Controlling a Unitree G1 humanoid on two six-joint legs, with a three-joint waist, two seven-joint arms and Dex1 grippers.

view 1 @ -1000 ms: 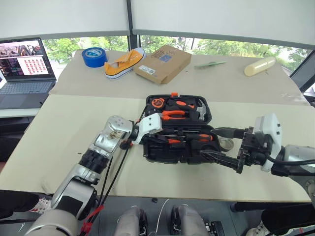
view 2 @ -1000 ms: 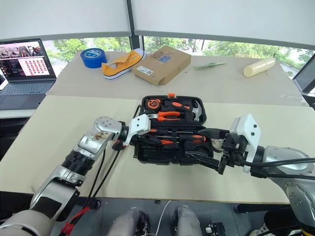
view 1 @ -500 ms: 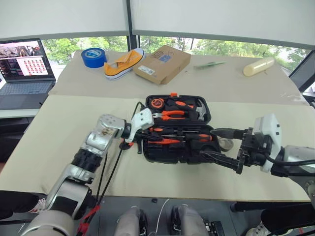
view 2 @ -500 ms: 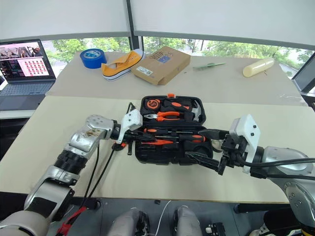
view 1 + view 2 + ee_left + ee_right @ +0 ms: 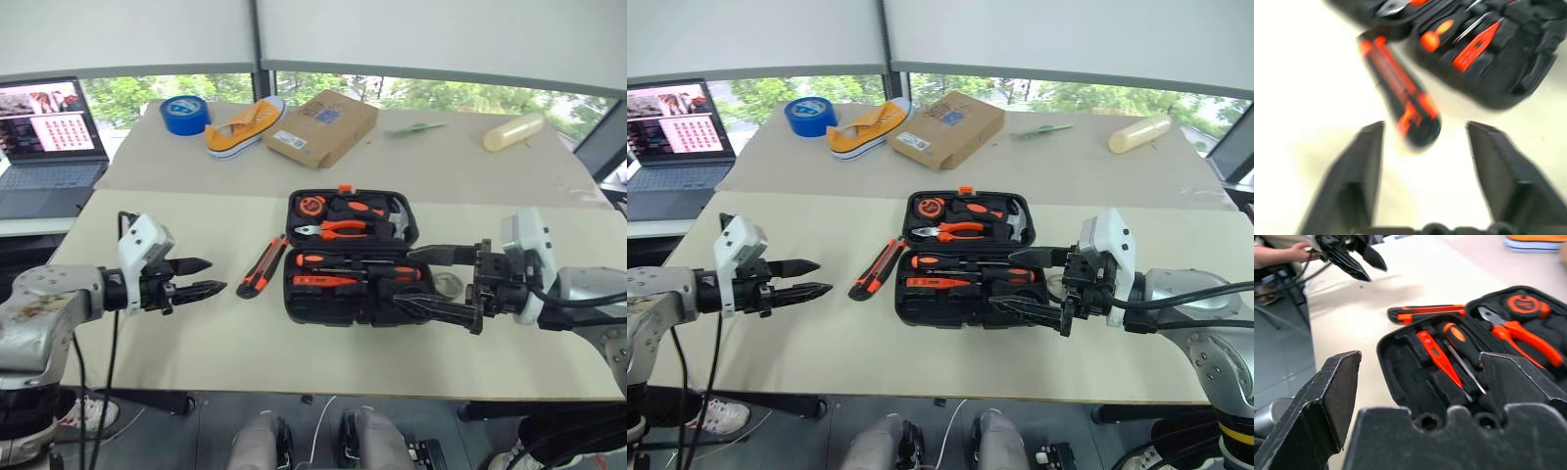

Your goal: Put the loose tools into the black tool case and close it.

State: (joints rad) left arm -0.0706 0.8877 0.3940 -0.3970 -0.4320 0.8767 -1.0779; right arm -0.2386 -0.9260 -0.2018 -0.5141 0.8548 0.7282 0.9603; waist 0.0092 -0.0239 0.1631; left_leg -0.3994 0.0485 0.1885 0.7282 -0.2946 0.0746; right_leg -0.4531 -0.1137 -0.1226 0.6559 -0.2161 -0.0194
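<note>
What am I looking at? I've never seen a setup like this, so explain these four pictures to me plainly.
This is a humanoid robot with two arms, each ending in a black two-fingered claw. The two wide pictures come from cameras in its head, looking down over its arms at a table. The other two come from a small camera on each wrist, looking out along that claw's fingers.

In the middle of the table lies an open black tool case with orange-handled tools set in it. A black-and-orange utility knife lies on the table just left of the case. At the far side are a blue tape roll, a yellow shoe, a cardboard box and a laptop.

The left claw hovers open left of the knife. The right claw is open at the case's right side. Neither holds anything.
</note>
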